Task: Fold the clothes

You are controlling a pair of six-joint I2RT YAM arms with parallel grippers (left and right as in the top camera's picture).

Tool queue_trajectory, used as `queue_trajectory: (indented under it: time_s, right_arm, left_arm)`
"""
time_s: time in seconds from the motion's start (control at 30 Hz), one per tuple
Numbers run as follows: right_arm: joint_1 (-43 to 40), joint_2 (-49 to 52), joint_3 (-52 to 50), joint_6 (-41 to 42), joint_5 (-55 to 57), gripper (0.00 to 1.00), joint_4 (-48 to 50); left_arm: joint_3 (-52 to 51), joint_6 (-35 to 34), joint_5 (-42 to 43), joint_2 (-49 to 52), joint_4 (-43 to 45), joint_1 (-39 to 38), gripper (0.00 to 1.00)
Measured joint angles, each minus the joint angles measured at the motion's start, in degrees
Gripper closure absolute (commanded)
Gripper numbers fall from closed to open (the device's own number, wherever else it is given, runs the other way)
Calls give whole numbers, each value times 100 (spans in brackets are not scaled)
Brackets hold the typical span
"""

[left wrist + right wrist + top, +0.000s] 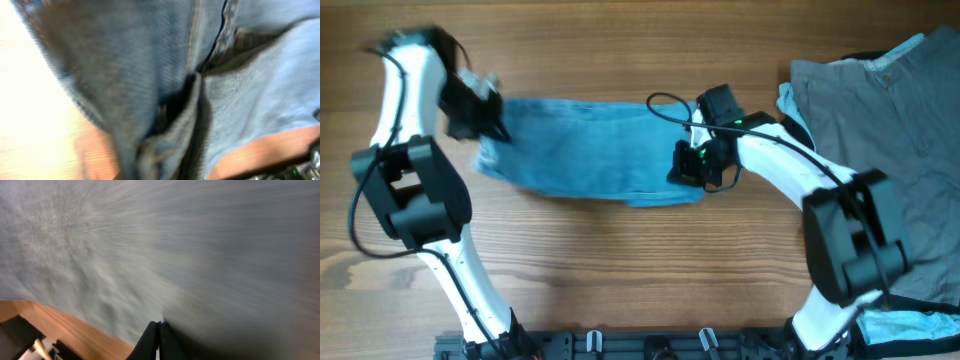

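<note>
The light-blue jeans (590, 150) lie as a long folded band across the middle of the wooden table (620, 270). My left gripper (488, 122) sits at their left end, shut on the denim. In the left wrist view bunched denim with seams (150, 75) fills the frame and hides the fingers. At the band's right end is my right gripper (692, 168). In its wrist view the dark fingers (152, 340) press together, and the gripper (160, 325) is shut on nothing, above the blurred cloth (175, 245).
A large grey garment (880, 120) is spread over the table's right side, under the right arm's base. Pale-blue cloth (910, 325) shows at the lower right corner. Bare wood lies in front of the jeans.
</note>
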Motion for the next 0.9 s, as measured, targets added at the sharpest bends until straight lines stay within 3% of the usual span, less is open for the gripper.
queue_trajectory:
  time_s: [0.07,0.17,0.4,0.57,0.8,0.9]
  right_arm:
    - [-92,-398,0,-66,55,96,127]
    - [-133,-570,0,-184,151,96,297]
    - [101,-4,0,-260,330,96,1425]
    - [98,682,142,-59,507,96,1095]
    - [92,726,186,-37,433,96,1064]
    - [87,726,190,-37,431,96,1047]
  left_arm:
    - [1143,-120,-345,-44,-411,52,96]
    - [1821,-243,-612,-105,-557,-282,96]
    - [1827,-581,-887,-94,-400,-1521,90]
    - [1827,-837,-929,-94,-350,-1709,92]
    - [1784,-1193,-474,-94,566,-2111,74]
    - [1781,-1335,-369,-46,874,-2553,60]
